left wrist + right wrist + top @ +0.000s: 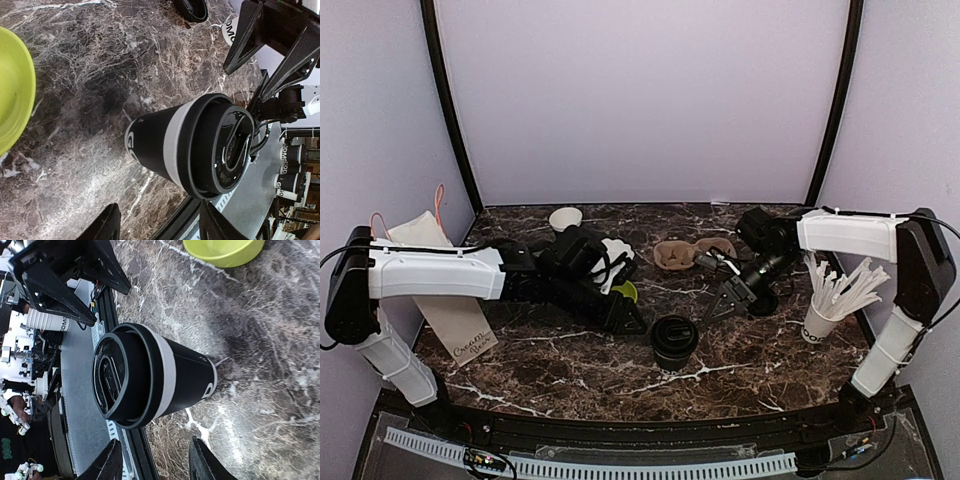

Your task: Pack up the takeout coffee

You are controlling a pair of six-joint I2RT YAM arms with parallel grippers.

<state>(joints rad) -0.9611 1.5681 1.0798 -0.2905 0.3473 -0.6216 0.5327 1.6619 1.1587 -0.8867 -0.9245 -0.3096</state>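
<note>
The takeout coffee point(674, 341) is a black cup with a black lid, upright on the marble table point(540, 370) at the front centre. My left gripper point(631, 321) is low just to its left and my right gripper point(720, 308) just up and to its right. In the left wrist view the cup point(187, 145) stands ahead of my left gripper point(160, 227), whose jaws are open and clear of it. In the right wrist view the cup point(150, 375) stands likewise ahead of my open right gripper point(156, 465). White lettering shows low on the cup's side.
A yellow-green bowl point(626, 291) sits behind the left gripper. A brown cup carrier point(685, 253) lies at the back centre and a lidless white cup point(565, 218) at the back left. A white cup of sticks point(822, 318) stands right. A paper bag point(455, 325) stands left.
</note>
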